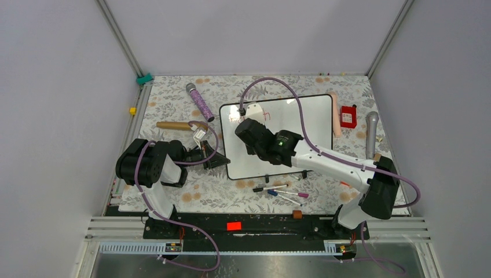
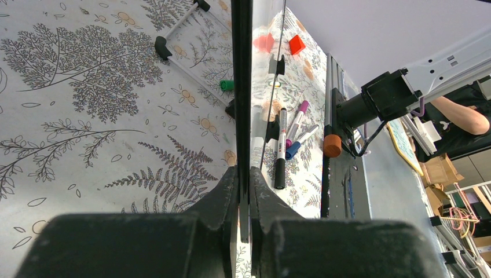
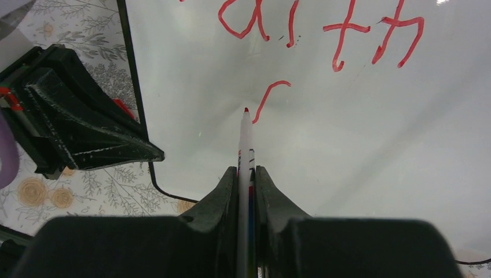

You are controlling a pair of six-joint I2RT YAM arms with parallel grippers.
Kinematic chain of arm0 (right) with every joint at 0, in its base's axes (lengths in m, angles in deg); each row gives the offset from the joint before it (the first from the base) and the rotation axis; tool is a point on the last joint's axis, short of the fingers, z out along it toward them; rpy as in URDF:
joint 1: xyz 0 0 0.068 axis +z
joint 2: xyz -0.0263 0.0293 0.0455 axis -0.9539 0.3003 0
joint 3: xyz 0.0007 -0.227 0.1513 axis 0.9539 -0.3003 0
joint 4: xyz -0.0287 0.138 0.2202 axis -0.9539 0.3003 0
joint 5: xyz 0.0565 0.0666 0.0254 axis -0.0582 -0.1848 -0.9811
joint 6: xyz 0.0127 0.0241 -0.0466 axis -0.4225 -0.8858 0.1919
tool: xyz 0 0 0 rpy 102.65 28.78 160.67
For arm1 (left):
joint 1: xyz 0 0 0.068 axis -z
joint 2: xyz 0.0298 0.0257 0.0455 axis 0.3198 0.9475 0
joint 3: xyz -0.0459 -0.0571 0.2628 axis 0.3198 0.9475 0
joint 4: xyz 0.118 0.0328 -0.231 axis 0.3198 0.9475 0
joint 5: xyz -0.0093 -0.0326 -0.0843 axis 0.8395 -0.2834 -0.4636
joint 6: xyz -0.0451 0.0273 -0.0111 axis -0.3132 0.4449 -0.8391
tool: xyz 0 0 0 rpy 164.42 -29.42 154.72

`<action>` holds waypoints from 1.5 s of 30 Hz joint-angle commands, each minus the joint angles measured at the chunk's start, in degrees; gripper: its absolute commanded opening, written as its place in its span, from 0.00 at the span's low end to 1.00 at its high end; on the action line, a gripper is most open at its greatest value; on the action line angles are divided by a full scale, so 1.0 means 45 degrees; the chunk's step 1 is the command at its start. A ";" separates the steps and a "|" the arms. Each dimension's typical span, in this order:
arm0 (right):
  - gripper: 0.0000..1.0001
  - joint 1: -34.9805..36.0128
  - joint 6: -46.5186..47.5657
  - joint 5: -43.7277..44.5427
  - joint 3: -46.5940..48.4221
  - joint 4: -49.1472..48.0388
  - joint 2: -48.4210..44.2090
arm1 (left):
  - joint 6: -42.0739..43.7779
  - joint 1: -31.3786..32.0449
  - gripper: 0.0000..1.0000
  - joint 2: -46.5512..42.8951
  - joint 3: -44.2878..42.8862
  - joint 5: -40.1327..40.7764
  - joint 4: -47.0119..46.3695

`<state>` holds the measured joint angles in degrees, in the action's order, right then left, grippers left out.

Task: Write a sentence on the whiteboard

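Fingers of the right gripper: pressed together on a red marker, with the barrel running straight out between them and the tip forward. Left gripper: likewise closed, pinching one edge of the whiteboard as if to steady it. Stands propped at a slant on the floral tablecloth between the two arms, with the right arm reaching over it. Sentence only begun: one word across the top of the right wrist view, and a single curved stroke beneath it. Marker tip sits just beside the lower end of that stroke, at or very near the surface; contact not certain. Probably calls for the right arm alone. Blank board for the second word lies to the right of the tip, across the marker's long axis, which suggests sideways travel rather than further reach.
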<state>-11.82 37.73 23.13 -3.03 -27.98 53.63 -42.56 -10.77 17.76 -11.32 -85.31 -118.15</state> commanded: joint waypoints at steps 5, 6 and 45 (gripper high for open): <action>0.00 -0.0073 0.0101 0.1382 0.0730 -0.0230 0.0552 | 0.0243 0.0038 0.00 0.0025 -0.0253 -0.0318 -0.0859; 0.00 -0.0073 0.0115 0.1493 0.0730 -0.0227 0.0574 | 0.0246 0.0042 0.00 0.0025 -0.0251 -0.0309 -0.0850; 0.00 -0.0398 -0.0195 0.1878 -0.2384 -0.1788 -0.2694 | 0.0247 0.0041 0.00 -0.0004 -0.0231 -0.0305 -0.0864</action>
<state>-12.63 37.09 30.49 -14.07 -35.28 40.45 -42.60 -10.77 17.76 -11.34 -85.35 -118.15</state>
